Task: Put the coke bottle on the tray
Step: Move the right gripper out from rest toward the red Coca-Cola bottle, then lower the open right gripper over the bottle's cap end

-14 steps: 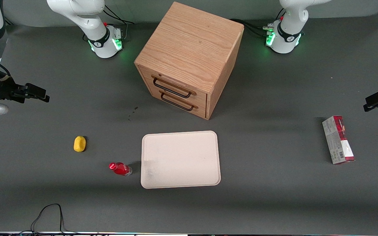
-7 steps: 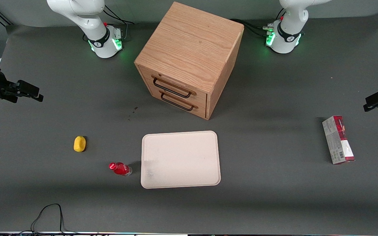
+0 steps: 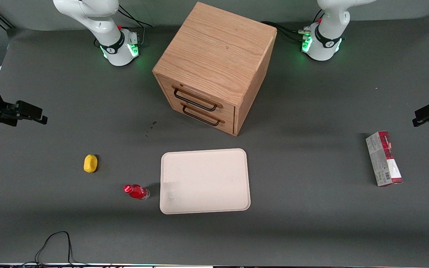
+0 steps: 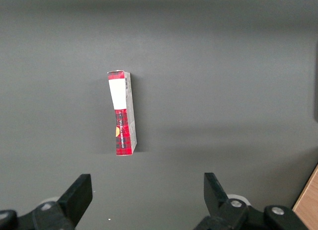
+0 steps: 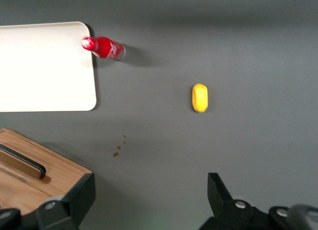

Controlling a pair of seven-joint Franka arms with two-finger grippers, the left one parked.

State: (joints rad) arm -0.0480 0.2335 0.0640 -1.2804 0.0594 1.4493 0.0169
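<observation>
Red coke bottle point(image 3: 136, 191) standing on the table beside tray point(image 3: 205, 181), lower centre; untouched. Gripper point(image 3: 32, 112) wide open, empty, mid-left edge. Everything left.

Right gripper point(image 3: 32, 112) high at working arm's table end, jaws apart.

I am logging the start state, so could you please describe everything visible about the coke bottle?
The coke bottle is tiny, red with a red cap and a clear base, seemingly plastic. It stands upright on the dark table, close beside the cream tray on the side toward the working arm's end, apart from its rim. The yellow lump lies farther from the front camera. Nothing touches it; the gripper hangs away, jaws open.
</observation>
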